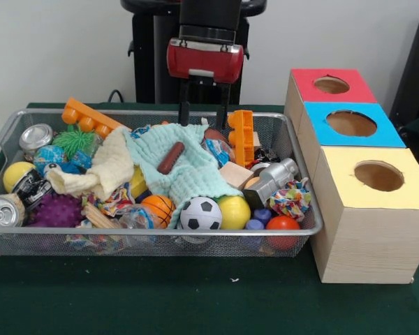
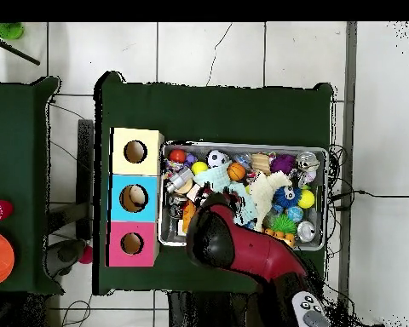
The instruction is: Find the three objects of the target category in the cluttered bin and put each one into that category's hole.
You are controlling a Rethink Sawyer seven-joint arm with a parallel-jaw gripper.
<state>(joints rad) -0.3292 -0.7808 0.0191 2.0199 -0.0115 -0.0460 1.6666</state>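
The wire mesh bin [image 1: 160,234] is full of toys; it also shows in the overhead view [image 2: 242,146]. A scrunched multicolour dotted fabric piece [image 1: 290,201] lies at the bin's right end near the front rim. Another patterned fabric bit [image 1: 115,204] shows left of centre, half buried. A third patterned scrap [image 1: 216,149] peeks out beside the mint cloth. My gripper [image 1: 204,123] hangs open and empty over the bin's far rim, above the mint cloth. The yellow-topped box's hole [image 1: 378,176] is right of the bin; it also shows in the overhead view [image 2: 135,152].
A mint-green cloth [image 1: 188,174] and a pale-yellow cloth [image 1: 112,164] cover the bin's middle, with a brown sausage toy [image 1: 171,158] on top. Balls, cans and blocks fill the rest. Blue-topped [image 1: 350,123] and red-topped [image 1: 331,85] boxes stand behind the yellow one.
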